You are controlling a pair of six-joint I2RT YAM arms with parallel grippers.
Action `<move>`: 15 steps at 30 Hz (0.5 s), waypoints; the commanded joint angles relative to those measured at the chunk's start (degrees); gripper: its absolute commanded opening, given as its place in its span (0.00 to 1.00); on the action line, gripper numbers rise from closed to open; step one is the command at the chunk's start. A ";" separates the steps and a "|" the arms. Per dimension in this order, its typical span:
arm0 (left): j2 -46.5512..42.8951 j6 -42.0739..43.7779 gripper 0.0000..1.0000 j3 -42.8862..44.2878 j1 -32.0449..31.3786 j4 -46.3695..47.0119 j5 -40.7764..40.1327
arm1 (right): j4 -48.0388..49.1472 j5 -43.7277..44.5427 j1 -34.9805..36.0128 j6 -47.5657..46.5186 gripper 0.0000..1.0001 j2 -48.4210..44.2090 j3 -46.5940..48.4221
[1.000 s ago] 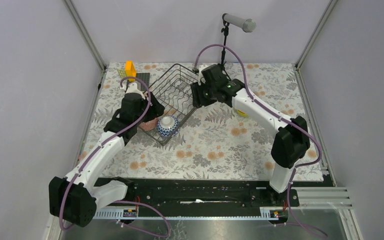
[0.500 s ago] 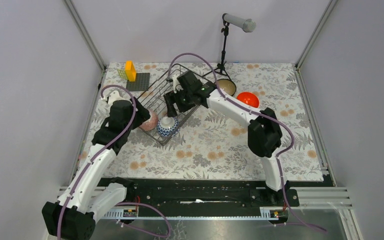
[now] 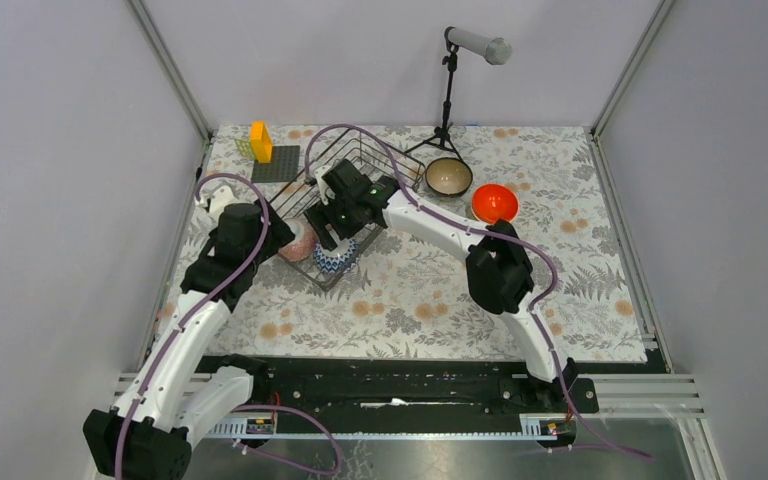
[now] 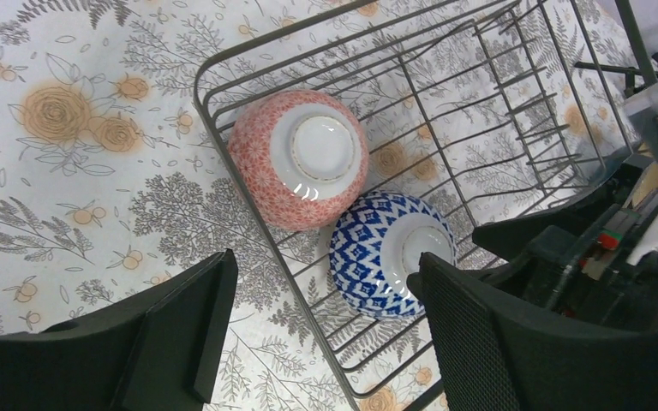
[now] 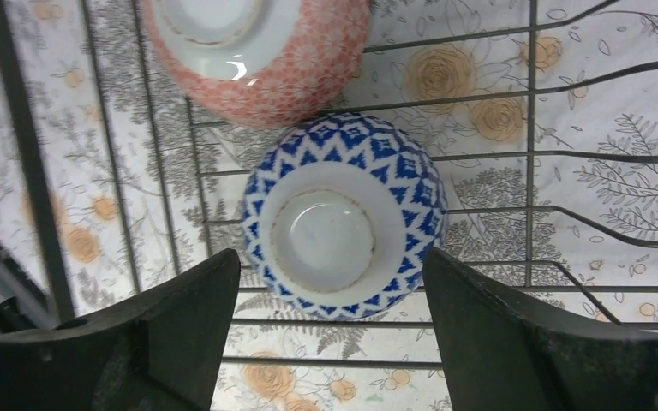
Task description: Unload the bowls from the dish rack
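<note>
Dish rack (image 3: 345, 175) sat upper centre-left in the top view: dark wire basket with upright tines, on the floral mat.

Two bowls were in its lower-left end, both upside down with white foot rings up, sides touching:
- pink speckled bowl (image 4: 298, 158): red-pink fine pattern
- blue-and-white bowl (image 4: 385, 254): blue diamond pattern

Right gripper (image 5: 331, 265) was above the blue-and-white bowl, fingers spread wide to either side of it and holding nothing. Can't tell if there was contact.

Left gripper (image 4: 321, 274) was also spread and held nothing, above the same rack corner.

Outside the rack, on the mat to its right:
- beige-inside bowl (image 3: 448, 176), upright
- orange bowl (image 3: 494, 203), just beside it, not touching
</note>
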 commanded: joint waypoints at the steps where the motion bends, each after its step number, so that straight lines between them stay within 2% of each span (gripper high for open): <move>1: -1.16 1.13 0.83 1.86 0.58 0.33 -3.09 | -1.77 4.63 0.99 -1.48 0.84 2.15 2.90; 6: -1.80 1.22 0.83 1.66 0.60 0.04 -3.37 | -2.33 7.72 1.26 -1.35 0.76 3.79 4.35; 11: -1.75 1.23 0.84 1.16 0.57 0.50 -2.09 | -1.86 11.99 1.22 -0.01 0.50 4.04 4.88; 13: -1.56 1.18 0.84 0.83 0.57 0.85 -1.35 | -1.46 15.53 1.16 1.74 0.43 3.93 4.91; 15: -1.35 1.13 0.83 0.64 0.57 1.22 -0.51 | -1.01 16.92 1.01 3.12 0.41 3.70 4.88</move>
